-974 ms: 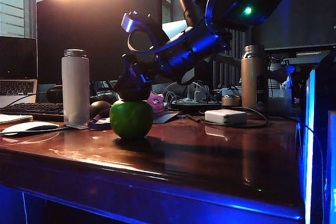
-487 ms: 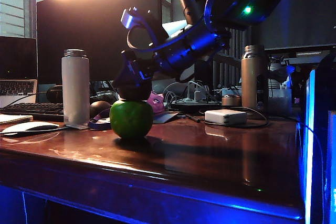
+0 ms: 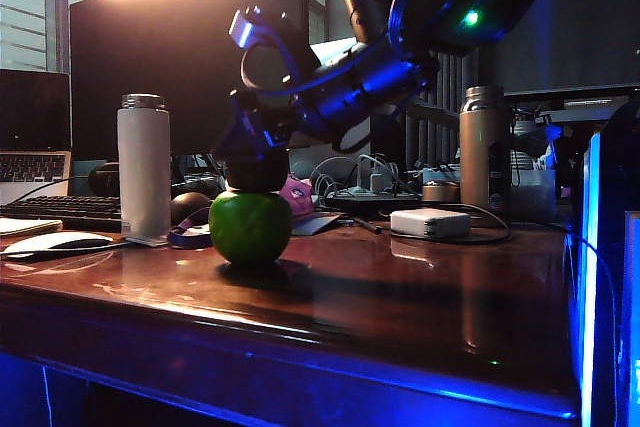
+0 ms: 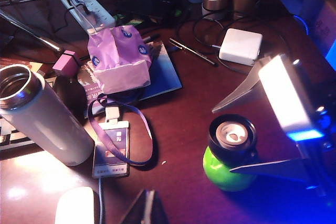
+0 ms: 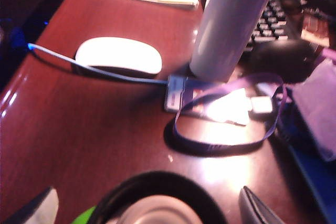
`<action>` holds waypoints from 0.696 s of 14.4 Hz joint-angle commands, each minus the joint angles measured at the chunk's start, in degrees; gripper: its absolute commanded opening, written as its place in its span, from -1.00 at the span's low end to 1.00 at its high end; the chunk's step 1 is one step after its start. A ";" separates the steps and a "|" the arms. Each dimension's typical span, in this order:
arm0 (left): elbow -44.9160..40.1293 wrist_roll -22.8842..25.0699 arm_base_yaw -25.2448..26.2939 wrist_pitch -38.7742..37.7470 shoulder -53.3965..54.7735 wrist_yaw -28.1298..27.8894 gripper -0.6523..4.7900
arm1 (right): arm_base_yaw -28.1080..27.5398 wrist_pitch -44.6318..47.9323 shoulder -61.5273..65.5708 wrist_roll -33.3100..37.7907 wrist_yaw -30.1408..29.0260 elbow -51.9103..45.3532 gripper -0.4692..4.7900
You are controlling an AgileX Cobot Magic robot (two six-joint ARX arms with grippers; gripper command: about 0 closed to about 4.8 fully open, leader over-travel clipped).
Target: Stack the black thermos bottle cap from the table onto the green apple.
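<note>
risk: black thermos bottle cap (image 4: 232, 134) sits open side up on the rounded green apple (image 4: 223, 170); a nudge from a finger as the right tool lifts away could tip it off or roll the apple
cause: small seat on a curved top, fingers close on both sides
right tool (image 5: 149, 203): spread wide, fingers either side of the cap, apparently not pressing it; cap looks let go
left tool (image 4: 146, 209): only the tips show at the frame edge, holds nothing seen; open or closed, cannot tell; well apart from the apple
cap place: on top of the apple
apple place: table (image 3: 400, 297), near front edge, left of middle in the exterior view
nearby: white bottle (image 3: 143, 165), lanyard badge (image 4: 111, 153) behind the apple
</note>
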 commanded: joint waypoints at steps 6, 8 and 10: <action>0.26 -0.22 0.00 1.05 -0.17 0.46 -0.77 | -0.02 1.31 -11.26 0.04 4.44 0.33 0.91; 0.28 -2.89 0.00 2.49 -0.55 0.46 -0.77 | -0.04 1.40 -16.46 0.02 7.17 0.33 -0.47; 0.31 -4.59 0.00 4.26 -1.68 0.37 -0.78 | -0.04 0.74 -21.99 0.02 13.66 0.33 -0.84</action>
